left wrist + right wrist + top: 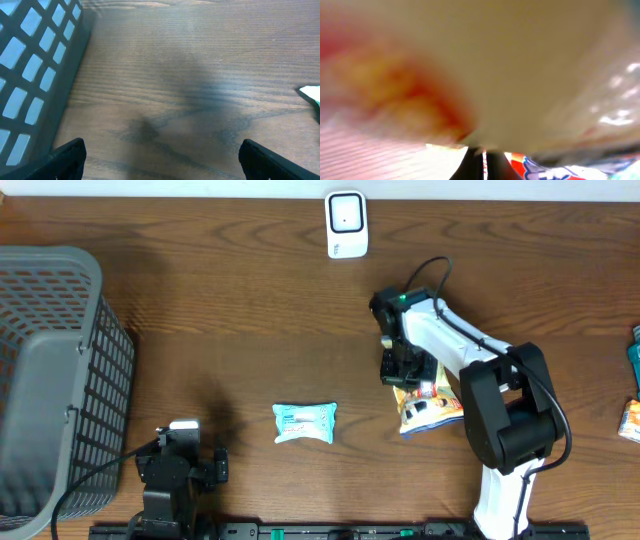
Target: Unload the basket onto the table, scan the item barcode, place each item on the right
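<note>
grey plastic lattice basket [50, 370]: stood at the far left of the brown wooden table [230, 290], its open top facing up.
left gripper [160, 167]: hung low over bare wood just right of the basket, jaws spread wide and grasping nothing; both dark fingertips [67, 157] sat at the bottom corners of the left wrist view.
pale blue and white sachet [304, 423]: lay flat near the table's front, between the two arms, its long axis running left to right (one corner showed at the right edge of the left wrist view).
white rectangular barcode scanner [346, 225]: sat at the back edge, well apart from every packet, its long axis running front to back.
right gripper [405, 372]: was clenched on one end of the item, fingers pressed together with no gap in the right wrist view.
yellow and orange printed snack packet [430, 408]: was right of centre, running from the jaws diagonally toward the front right, partly under the arm; whether it touched the table could not be told (it filled the right wrist view as a blur, no barcode readable).
teal packet [634, 350]: lay at the far right edge, cut off by the frame.
orange and white packet [630, 420]: lay just in front of it, also cut off.
</note>
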`<action>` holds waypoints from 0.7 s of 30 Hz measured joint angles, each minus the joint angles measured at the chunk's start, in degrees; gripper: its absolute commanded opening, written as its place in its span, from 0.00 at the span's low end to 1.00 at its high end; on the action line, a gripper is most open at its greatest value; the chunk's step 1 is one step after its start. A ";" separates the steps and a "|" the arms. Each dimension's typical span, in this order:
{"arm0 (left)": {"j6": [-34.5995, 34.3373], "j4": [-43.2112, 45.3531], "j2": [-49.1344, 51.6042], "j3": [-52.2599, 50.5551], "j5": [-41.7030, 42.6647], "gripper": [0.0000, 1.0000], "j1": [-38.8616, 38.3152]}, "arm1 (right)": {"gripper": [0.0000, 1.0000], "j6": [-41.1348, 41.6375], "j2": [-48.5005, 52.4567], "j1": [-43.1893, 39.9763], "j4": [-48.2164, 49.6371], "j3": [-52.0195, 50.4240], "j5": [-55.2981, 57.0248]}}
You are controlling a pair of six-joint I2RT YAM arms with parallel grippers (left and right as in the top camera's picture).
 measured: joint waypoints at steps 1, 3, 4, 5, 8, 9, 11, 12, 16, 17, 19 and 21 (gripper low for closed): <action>0.00 0.02 0.00 0.00 0.00 0.98 0.00 | 0.01 -1.79 0.39 -0.13 -0.04 1.57 -0.42; 0.00 0.02 0.00 0.00 0.00 0.98 0.00 | 0.01 -5.90 1.16 -0.17 -0.90 5.86 -1.33; 0.00 0.00 0.00 0.00 0.00 0.98 0.00 | 0.01 -6.84 1.18 -0.13 -1.14 6.93 -1.64; 0.00 0.02 0.00 0.00 0.00 0.98 0.00 | 0.01 -8.74 1.18 0.07 -1.77 9.11 -1.97; 0.00 0.00 0.00 0.00 0.00 0.98 0.00 | 0.01 -13.05 0.85 1.18 -2.36 13.00 -2.10; 0.00 0.00 0.00 0.00 0.00 0.98 0.00 | 0.01 -14.16 0.72 1.88 -2.67 13.60 -1.73; 0.00 0.00 0.00 0.00 0.00 0.98 0.00 | 0.01 -14.40 0.63 3.43 -4.13 13.77 -0.11; 0.00 0.02 0.00 0.00 0.00 0.98 0.00 | 0.01 -13.51 0.63 4.22 -5.46 13.75 1.07; 0.00 0.00 0.00 0.00 0.00 0.98 0.00 | 0.01 -5.53 0.63 6.91 -12.17 13.73 5.79; 0.00 0.02 0.00 0.00 0.00 0.98 0.00 | 0.01 -3.72 0.63 7.26 -13.27 13.73 6.54; 0.00 0.00 0.00 0.00 0.00 0.98 0.00 | 0.01 -0.42 -0.02 7.65 -15.23 13.68 7.65; 0.00 0.00 0.00 0.00 0.00 0.98 0.00 | 0.01 2.45 -2.08 7.67 -16.98 13.57 8.61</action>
